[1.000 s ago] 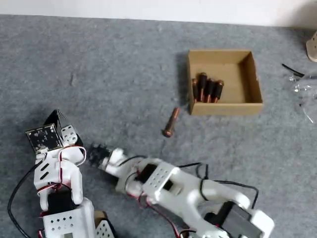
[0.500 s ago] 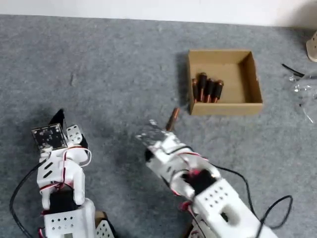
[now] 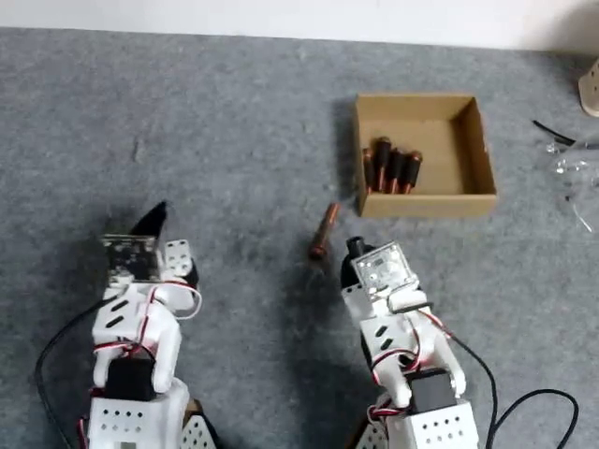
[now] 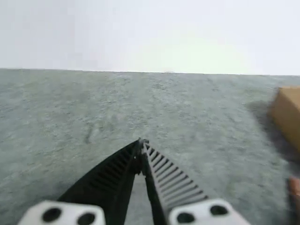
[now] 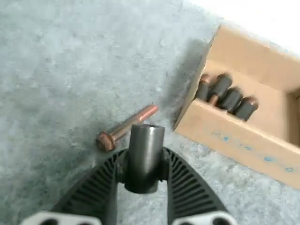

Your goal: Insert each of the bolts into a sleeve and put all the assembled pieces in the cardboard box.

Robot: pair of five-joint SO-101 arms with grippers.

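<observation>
A copper bolt [image 3: 324, 231] lies loose on the grey carpet, just left of the cardboard box [image 3: 477, 150], which holds several bolts seated in black sleeves [image 3: 391, 166]. My right gripper [image 5: 144, 165] is shut on a black sleeve [image 5: 144, 154], held upright just short of the bolt [image 5: 125, 128], with the box [image 5: 243, 140] beyond it. In the high view that sleeve [image 3: 354, 248] peeks out at the right arm's tip. My left gripper [image 4: 142, 149] is shut with nothing in it, over bare carpet at the front left [image 3: 153, 221].
Thin cables and clear bits [image 3: 567, 159] lie at the far right edge. A pale object [image 3: 590, 86] sits at the upper right corner. Open carpet stretches left of and behind the box.
The right arm swung from the front left, near the left arm, over to the right and now holds the sleeve beside the bolt. The left arm shifted slightly right.
</observation>
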